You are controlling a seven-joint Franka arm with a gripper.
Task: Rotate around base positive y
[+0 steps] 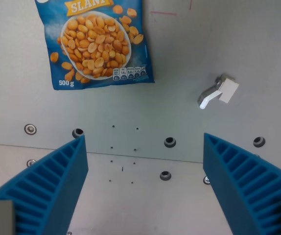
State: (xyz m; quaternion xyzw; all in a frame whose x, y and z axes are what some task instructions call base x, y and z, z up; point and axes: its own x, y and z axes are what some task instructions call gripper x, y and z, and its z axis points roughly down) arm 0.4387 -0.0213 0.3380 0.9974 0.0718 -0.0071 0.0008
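- A blue bag of peanuts (97, 41) lies flat on the grey metal table (189, 49), at the upper part of the wrist view's left; its top edge runs out of frame.
- The bag is sealed and glossy, printed with a white bowl heaped with golden nuts, "500 g" at the lower corner.
- The gripper (145, 188) stands released, holding nothing; its two blue ribbed fingers (52, 186) sit wide apart at the bottom, with bare table between them.
- The bag lies well apart from the fingers, beyond them.
- A small white plastic piece (219, 91), angular and blocky, rests towards the wrist view's right.
- The table is smooth, matte, dotted with round bolt holes (170, 142) and tiny specks.
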